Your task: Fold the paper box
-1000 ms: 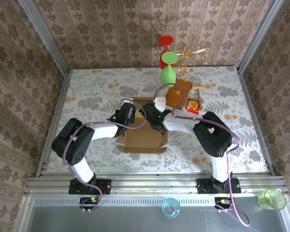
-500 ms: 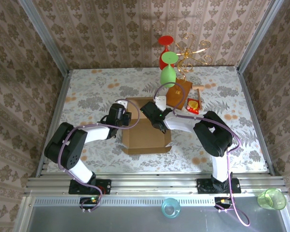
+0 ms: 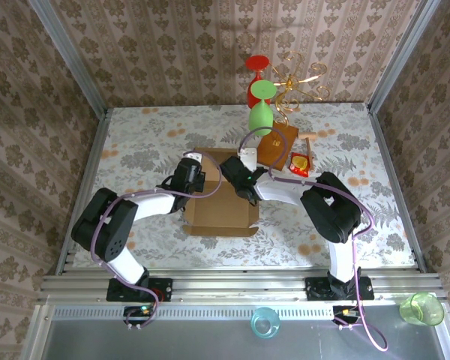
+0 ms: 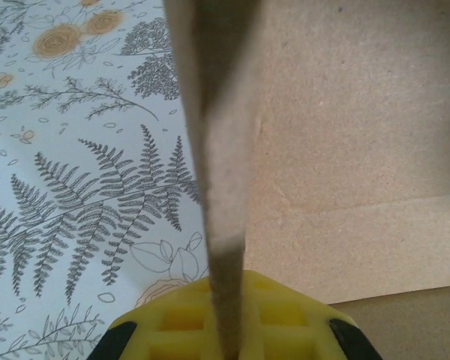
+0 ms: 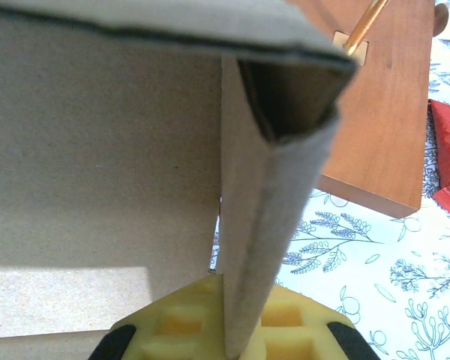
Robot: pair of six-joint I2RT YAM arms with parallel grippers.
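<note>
The paper box (image 3: 219, 210), a light-brown cardboard mailer, lies partly folded in the middle of the table. My left gripper (image 3: 192, 175) is at its far left corner. In the left wrist view, the yellow jaws of the left gripper (image 4: 229, 326) are shut on the thin upright edge of the box's left wall (image 4: 214, 135). My right gripper (image 3: 237, 177) is at the far right part of the box. It (image 5: 240, 322) is shut on a doubled-over side wall (image 5: 274, 195), which stands upright beside the back panel (image 5: 97, 142).
A reddish-brown wooden block (image 3: 277, 146) sits just behind the right of the box, with a red packet (image 3: 300, 163) next to it. Green and red glasses (image 3: 260, 112) and a gold wire stand (image 3: 300, 79) are at the back. Two cups (image 3: 265, 322) stand on the front rail.
The left gripper opened and drew back to the left, then came back and shut on the box's left wall. The box shifted slightly left. The right gripper kept its hold.
</note>
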